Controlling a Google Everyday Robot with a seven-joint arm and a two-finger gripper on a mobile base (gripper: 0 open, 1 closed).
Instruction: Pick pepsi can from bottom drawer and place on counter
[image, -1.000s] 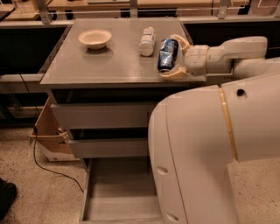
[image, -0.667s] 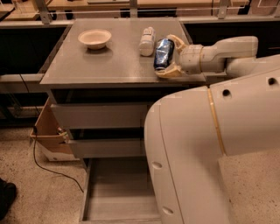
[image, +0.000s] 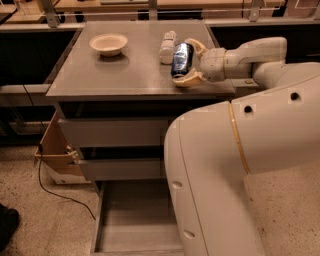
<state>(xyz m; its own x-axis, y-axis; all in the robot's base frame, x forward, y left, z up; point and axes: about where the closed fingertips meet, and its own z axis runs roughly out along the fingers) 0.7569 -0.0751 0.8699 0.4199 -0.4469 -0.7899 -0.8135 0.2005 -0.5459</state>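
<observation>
I am looking down at the gripper (image: 184, 62), which is reaching in from the right over the right part of the tabletop (image: 125, 75). It is opening its two tan fingers (image: 192, 45) around the can, one at the can's far end and the other at its near end. The can is sitting slightly tilted between them, blue side facing me, with the logo marks showing. I cannot tell whether its near end is touching the tabletop or hanging just above it.

A white bottle (image: 168, 45) is lying just beside the can on its left (very close, possibly touching, though I cannot be sure). A pale bowl (image: 108, 43) is sitting upright well apart from both, toward the far left of the tabletop.

The white arm (image: 250, 52) is stretching back to the right, and the robot's big white body (image: 240, 165) is filling the lower right of my view.

Under the tabletop, two grey drawers (image: 112, 132) are showing shut fronts. Below them the bottom drawer (image: 135, 220) is standing pulled out, its flat floor bare where I can see it; the robot's body is covering its right side. A cardboard box (image: 52, 150) is leaning at the cabinet's left, with a dark cable (image: 55, 192) trailing over the speckled floor.
</observation>
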